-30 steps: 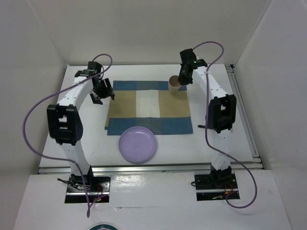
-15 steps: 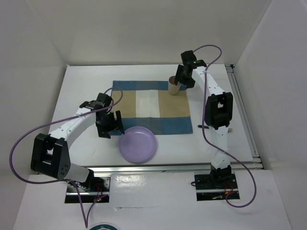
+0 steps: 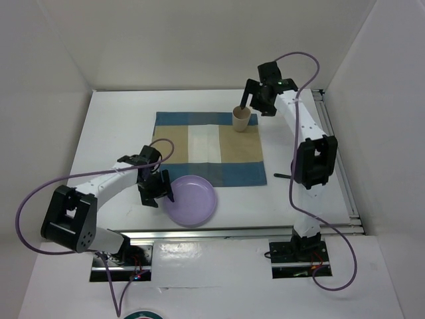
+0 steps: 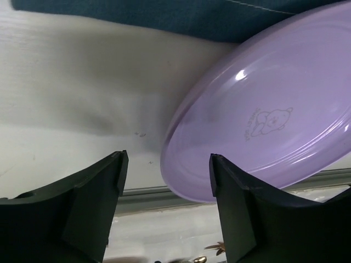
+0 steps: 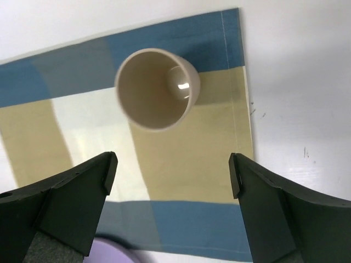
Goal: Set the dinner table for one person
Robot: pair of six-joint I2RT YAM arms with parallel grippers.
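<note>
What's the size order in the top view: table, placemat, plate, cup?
Largest to smallest:
1. table
2. placemat
3. plate
4. cup
All gaps are clear; no ties.

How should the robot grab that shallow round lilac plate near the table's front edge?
Probably by its raised rim at the left edge, coming in low from the left. The shallow round lilac plate lies flat on the white tabletop, so only that upturned lip offers a pinch, one finger inside, one outside. The left gripper hangs open right beside it.
</note>
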